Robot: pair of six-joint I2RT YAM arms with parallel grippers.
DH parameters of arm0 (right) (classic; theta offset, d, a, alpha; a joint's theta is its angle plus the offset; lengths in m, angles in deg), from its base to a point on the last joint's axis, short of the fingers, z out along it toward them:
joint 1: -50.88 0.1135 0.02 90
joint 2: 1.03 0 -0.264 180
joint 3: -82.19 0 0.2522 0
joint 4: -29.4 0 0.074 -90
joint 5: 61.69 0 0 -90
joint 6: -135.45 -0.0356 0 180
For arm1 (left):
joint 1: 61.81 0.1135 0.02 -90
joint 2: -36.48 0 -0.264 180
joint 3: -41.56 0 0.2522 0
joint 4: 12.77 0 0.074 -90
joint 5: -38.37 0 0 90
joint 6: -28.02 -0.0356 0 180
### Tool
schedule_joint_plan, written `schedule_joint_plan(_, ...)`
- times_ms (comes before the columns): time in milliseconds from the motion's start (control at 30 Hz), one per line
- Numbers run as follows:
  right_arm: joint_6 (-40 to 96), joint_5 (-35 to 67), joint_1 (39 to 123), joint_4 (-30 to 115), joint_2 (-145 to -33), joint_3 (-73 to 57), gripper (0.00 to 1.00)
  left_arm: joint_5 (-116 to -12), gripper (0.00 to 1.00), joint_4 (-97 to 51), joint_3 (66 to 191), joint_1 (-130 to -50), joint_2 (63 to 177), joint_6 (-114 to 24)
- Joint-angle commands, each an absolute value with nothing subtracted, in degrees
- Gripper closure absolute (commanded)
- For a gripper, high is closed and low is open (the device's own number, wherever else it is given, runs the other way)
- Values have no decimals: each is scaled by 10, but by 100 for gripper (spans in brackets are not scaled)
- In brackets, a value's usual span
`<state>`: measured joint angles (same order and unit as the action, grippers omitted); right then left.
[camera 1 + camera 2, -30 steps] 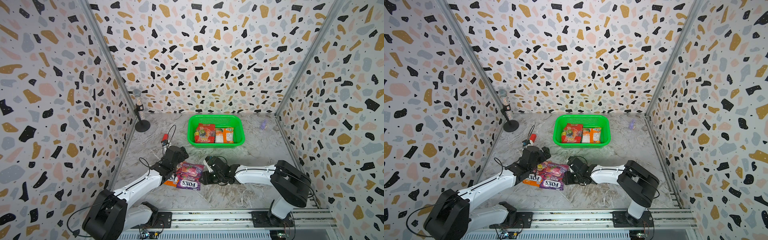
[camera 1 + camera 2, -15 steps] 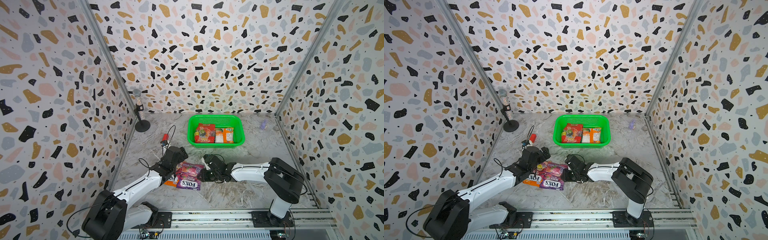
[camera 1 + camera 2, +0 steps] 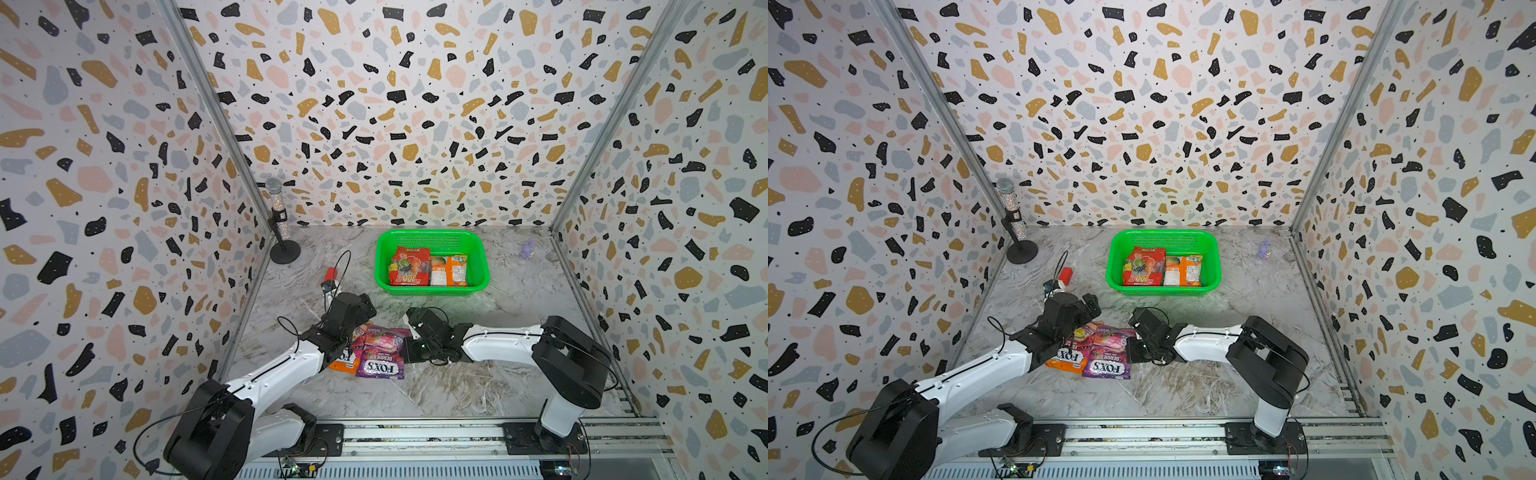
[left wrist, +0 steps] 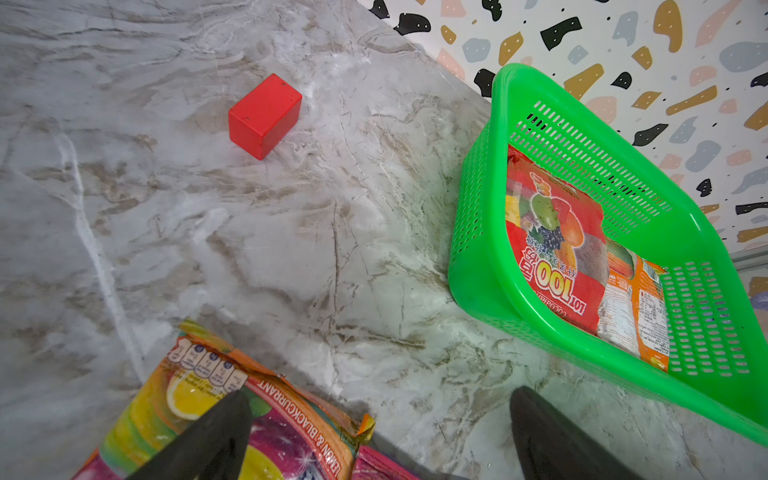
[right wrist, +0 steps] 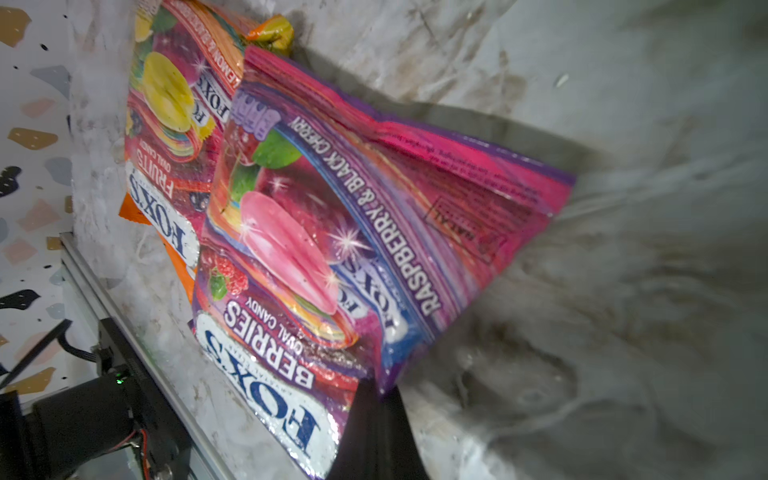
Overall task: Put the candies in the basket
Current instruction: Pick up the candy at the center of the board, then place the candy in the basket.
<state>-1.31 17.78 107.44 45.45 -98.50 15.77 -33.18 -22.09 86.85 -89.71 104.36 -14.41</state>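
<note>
- The right end effector [image 5: 376, 399] has its dark fingers pressed together on a corner of the purple bag [image 5: 332, 232].
- The purple bag is flat and glossy, purple and pink, with pictures of a pink sweet, raspberries and green leaves. It lies on the table [image 3: 457, 386] on the near side of the basket [image 3: 432, 240], well apart from it, and overlaps the orange bag [image 5: 166, 137]. Its gripped side looks slightly raised, with shadow beneath.
- It reads "FOX'S", "BERRIES", "OVAL CANDY" and "RASPBERRY & BLACK CHERRY".
- The orange bag shows a lemon slice and reads "FOX'S", "FRUITS", "OVAL CANDY" and "LEMON & BLACKCURRANT".
- The right arm [image 3: 498, 343] lies low over the table, its white forearm nearly level, reaching sideways from its base to the bags.
- The left end effector [image 4: 380, 399] has its fingers wide apart, holding nothing. One finger is over the orange bag's top, and both point toward the basket.
- The left arm [image 3: 282, 370] stretches low and slanted from its base.
- The basket is bright green with perforated walls. Inside, the red bag [image 3: 409, 266], fruit-printed and marked "100", lies against the second orange bag [image 3: 451, 270], whose small print is unreadable.
- The red block [image 4: 266, 116] sits on the table off the basket's left side, apart from it.
</note>
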Motion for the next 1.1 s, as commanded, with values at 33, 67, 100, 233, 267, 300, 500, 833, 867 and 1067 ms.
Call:
schedule_joint_plan(33,93,280,1074,584,-890,136,100,-361,0,-189,870,-893,1054,-162)
schedule_joint_plan(67,112,301,1074,602,-870,136,100,-387,0,-179,873,-893,1058,-178)
schedule_joint_plan(100,128,318,1074,616,-854,138,100,-415,0,-162,874,-893,1064,-190)
schedule_joint_plan(233,171,415,1071,663,-786,149,100,-544,0,-86,890,-905,1126,-213)
schedule_joint_plan(267,179,427,1069,670,-771,152,100,-559,0,-87,903,-912,1143,-222)
schedule_joint_plan(300,184,432,1066,673,-761,154,100,-567,0,-87,911,-918,1153,-228)
schedule_joint_plan(500,210,424,1040,693,-716,145,100,-568,0,-93,922,-925,1168,-231)
schedule_joint_plan(833,296,448,990,756,-664,72,100,-538,0,-105,919,-925,1162,-224)
schedule_joint_plan(867,301,450,979,763,-663,62,100,-533,0,-108,919,-925,1160,-224)
schedule_joint_plan(1067,307,408,915,790,-690,-19,100,-454,0,-162,921,-924,1144,-196)
